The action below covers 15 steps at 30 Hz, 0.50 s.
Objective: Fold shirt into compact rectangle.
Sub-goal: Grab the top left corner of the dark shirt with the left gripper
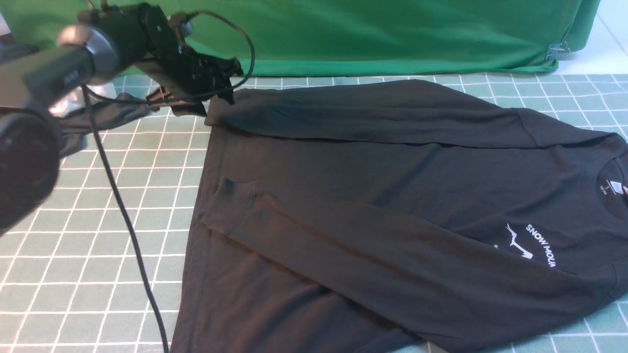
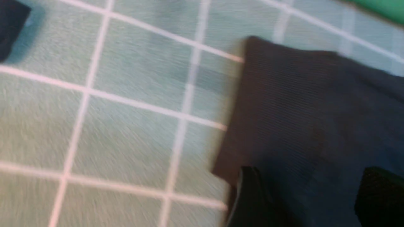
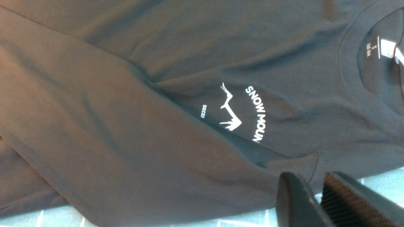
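Observation:
The black long-sleeved shirt (image 1: 392, 196) lies flat on the gridded table, collar to the right, with both sleeves folded across its body. Its white "SNOW MOUN" print (image 3: 257, 113) is half covered by the near sleeve, and the neck label (image 3: 386, 49) shows inside the collar. My left gripper (image 1: 218, 98) hovers at the far sleeve's cuff (image 2: 284, 104), open, with the cuff lying between its two widely spread fingers (image 2: 249, 198). My right gripper (image 3: 311, 189) is out of the front view. It hangs over the shirt's edge near the shoulder seam, jaws nearly together and holding nothing.
A dark grey garment (image 1: 113, 115) lies bunched at the far left, behind the left arm. Green backdrop cloth (image 1: 392, 34) drapes along the table's far edge, held by a metal clip (image 1: 559, 49). A black cable (image 1: 122, 215) trails over the left squares. A dark fabric piece (image 2: 12, 28) lies near the cuff.

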Motion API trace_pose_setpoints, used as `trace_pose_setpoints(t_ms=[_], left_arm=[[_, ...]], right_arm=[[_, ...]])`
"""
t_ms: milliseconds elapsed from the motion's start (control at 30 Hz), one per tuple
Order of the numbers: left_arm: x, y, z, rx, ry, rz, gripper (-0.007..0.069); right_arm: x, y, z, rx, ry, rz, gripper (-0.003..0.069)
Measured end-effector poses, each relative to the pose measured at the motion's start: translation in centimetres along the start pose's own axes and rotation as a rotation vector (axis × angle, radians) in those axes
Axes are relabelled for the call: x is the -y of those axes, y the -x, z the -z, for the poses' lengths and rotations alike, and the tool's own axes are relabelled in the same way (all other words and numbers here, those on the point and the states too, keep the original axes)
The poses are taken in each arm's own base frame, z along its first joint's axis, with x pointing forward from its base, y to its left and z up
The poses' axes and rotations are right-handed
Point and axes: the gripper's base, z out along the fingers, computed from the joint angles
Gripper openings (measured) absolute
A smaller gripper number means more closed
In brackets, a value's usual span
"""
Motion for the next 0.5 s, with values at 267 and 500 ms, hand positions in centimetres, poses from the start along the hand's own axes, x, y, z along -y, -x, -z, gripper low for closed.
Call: trace_pose_setpoints(t_ms=[267, 500], left_arm=[[-0.3, 0.2, -2.0, 0.001, 0.000, -0.009, 0.0314], [-0.3, 0.1, -2.2, -0.013, -0.003, -0.046, 0.0115]], right_arm=[[0.0, 0.0, 0.0, 0.000, 0.000, 0.000, 0.0143], [0.0, 0.0, 0.0, 0.000, 0.000, -0.001, 0.0152]])
